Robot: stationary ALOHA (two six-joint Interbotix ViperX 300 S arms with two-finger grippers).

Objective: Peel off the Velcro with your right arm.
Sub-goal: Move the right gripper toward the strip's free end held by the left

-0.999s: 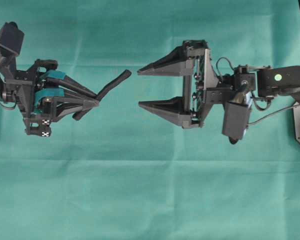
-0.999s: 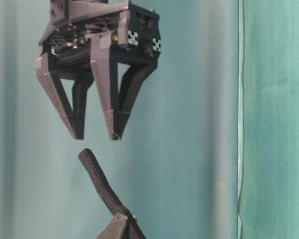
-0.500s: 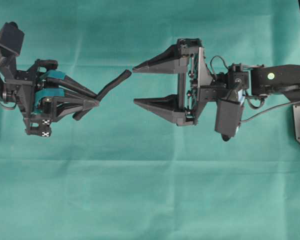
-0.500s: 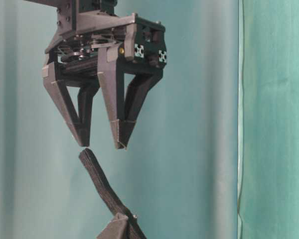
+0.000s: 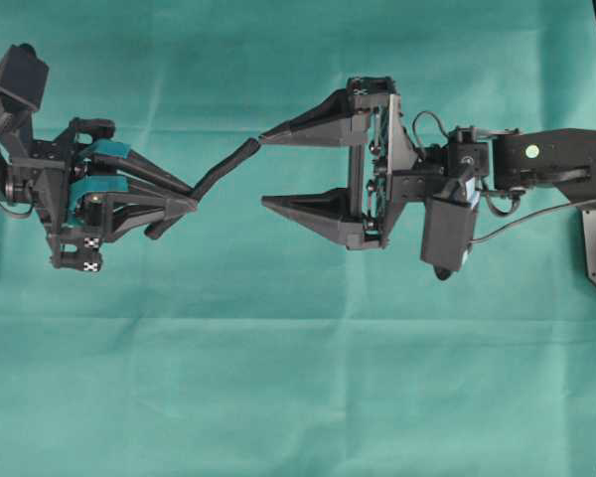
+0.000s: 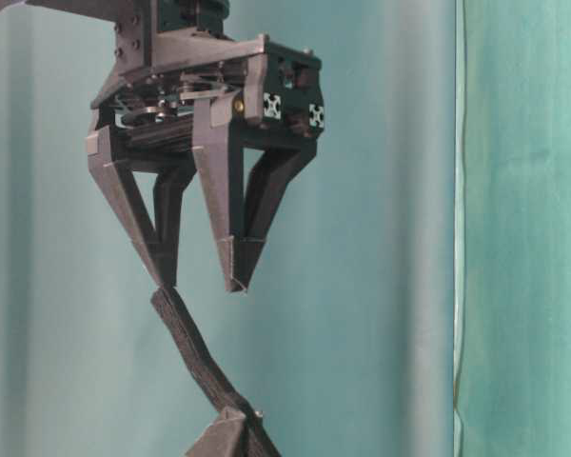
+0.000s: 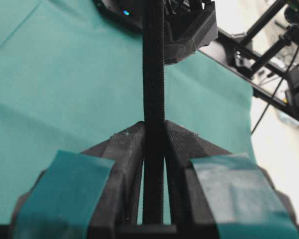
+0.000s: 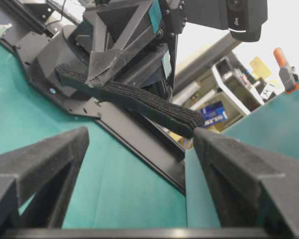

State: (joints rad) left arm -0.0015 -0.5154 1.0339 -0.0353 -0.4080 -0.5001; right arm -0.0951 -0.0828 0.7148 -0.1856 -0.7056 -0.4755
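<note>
Green cloth (image 5: 298, 378) (bare), left gripper (image 5: 184, 202) clamping Velcro (image 5: 223, 167), right gripper (image 5: 263, 169) spread wide beside it.

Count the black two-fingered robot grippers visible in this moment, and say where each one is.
2. The teal-patched left gripper sits at the left of the overhead view, shut on the thin black Velcro strap. The plain black right gripper sits right of centre, open, near the strap's free end. None seems hidden.

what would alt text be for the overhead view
Two black robot arms face each other over a green cloth. The left pincer clamps a black Velcro strap that angles up toward the wide-open right pincer, whose upper fingertip meets the strap's free end.
</note>
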